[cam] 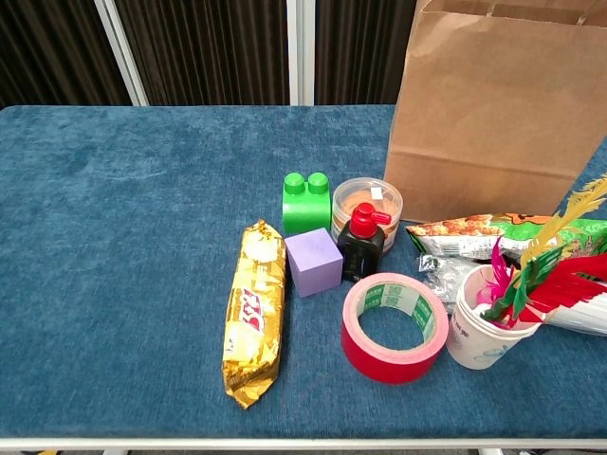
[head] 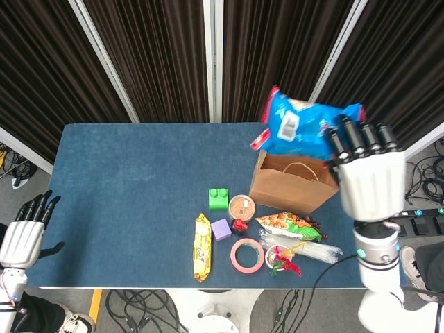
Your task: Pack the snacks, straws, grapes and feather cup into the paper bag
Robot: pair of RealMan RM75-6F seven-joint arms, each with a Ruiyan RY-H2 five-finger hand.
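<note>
My right hand holds a blue snack bag high above the open brown paper bag; the chest view shows neither hand. On the table lie a yellow snack pack, an orange-green snack bag, clear-wrapped straws and a white feather cup. Grapes are partly hidden behind the orange-green bag. My left hand hangs open off the table's left edge.
Near the bag stand a green block, a purple cube, a round tub, a small black bottle with a red cap and a red tape roll. The blue table stretches left.
</note>
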